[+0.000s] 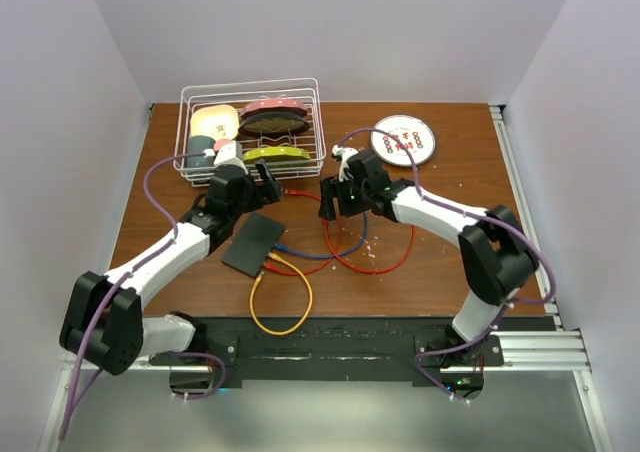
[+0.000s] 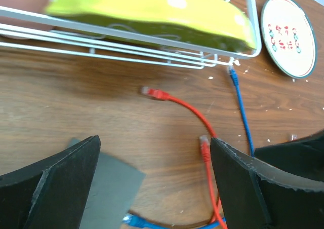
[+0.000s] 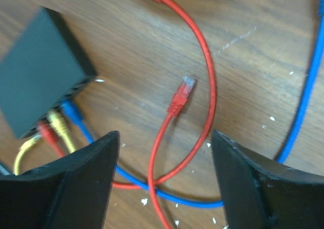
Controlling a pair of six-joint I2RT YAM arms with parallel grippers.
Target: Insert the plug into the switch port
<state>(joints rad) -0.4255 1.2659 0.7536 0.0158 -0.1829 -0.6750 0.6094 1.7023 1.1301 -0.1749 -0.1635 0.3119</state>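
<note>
Left gripper [image 2: 154, 188]: my fingers [image 2: 50, 188] stand wide apart and grasp nothing. Bare wooden table [image 1: 450, 252] shows between them. The gripper hangs low over the wood between the wire basket [image 2: 152, 56] and the switch [image 3: 40, 77], and a grey corner of the switch shows just beside my left-hand finger.

Right gripper [image 3: 164, 188]: these fingers [image 3: 258, 188] are also spread, and nothing is clamped in them. The red plug [image 3: 182, 94] lies flat on the table below and ahead of the gap. It is free of both fingers, with its clear tip pointing away from me.

Switch: it lies flat on the table between the two arms, nearer the left one, with its socket edge turned mainly toward the right arm's side. Three sockets are occupied, by a blue plug [image 3: 73, 112], a yellow plug [image 3: 58, 123] and another red plug [image 3: 45, 132] side by side. The loose red plug sits well apart from that edge, to the right of the switch in the right wrist view.

Other items: a second loose red plug [image 2: 152, 93] lies on the wood nearer the basket. A loose blue plug [image 2: 233, 76] rests just beside the basket's corner. The basket holds a yellow-green dish [image 2: 152, 8]. A round white disc [image 2: 288, 36] with red marks lies right of the basket.
</note>
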